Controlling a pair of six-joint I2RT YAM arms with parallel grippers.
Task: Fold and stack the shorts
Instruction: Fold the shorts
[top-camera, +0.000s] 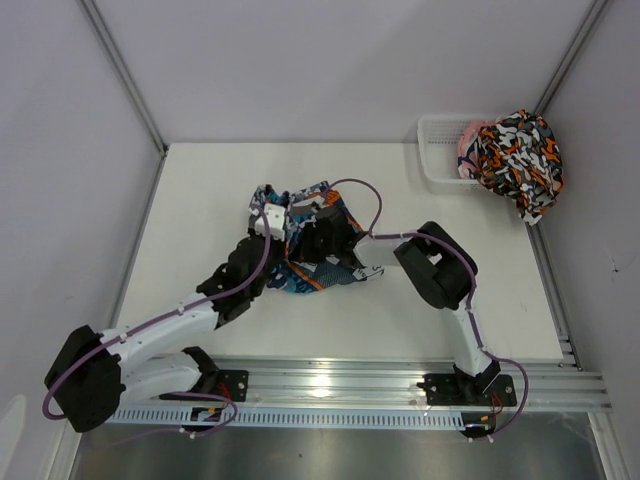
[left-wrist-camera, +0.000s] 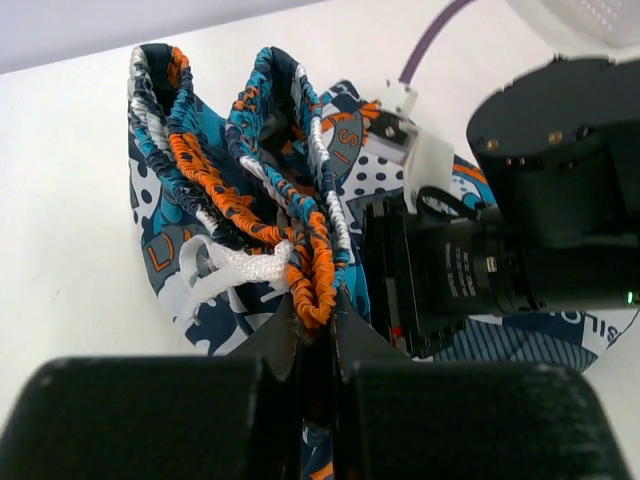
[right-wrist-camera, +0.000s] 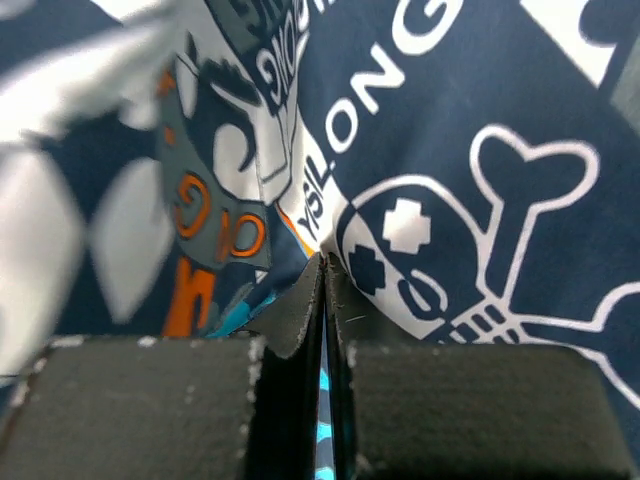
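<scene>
The teal-blue, orange and white shorts (top-camera: 305, 278) lie bunched at the middle of the table. My left gripper (top-camera: 285, 228) is shut on their gathered orange waistband (left-wrist-camera: 312, 290), beside the white drawstring (left-wrist-camera: 235, 268). My right gripper (top-camera: 322, 245) presses close beside it from the right, shut on a fold of the same shorts (right-wrist-camera: 420, 150), with a sliver of teal cloth between its fingers (right-wrist-camera: 300, 310). The right gripper's black body (left-wrist-camera: 500, 260) fills the right of the left wrist view. The blotched orange, black and white shorts (top-camera: 522, 160) hang over the basket at the back right.
A white mesh basket (top-camera: 440, 150) stands in the far right corner against the wall. Grey walls close the table on the left, back and right. An aluminium rail (top-camera: 350, 385) carrying both arm bases runs along the near edge.
</scene>
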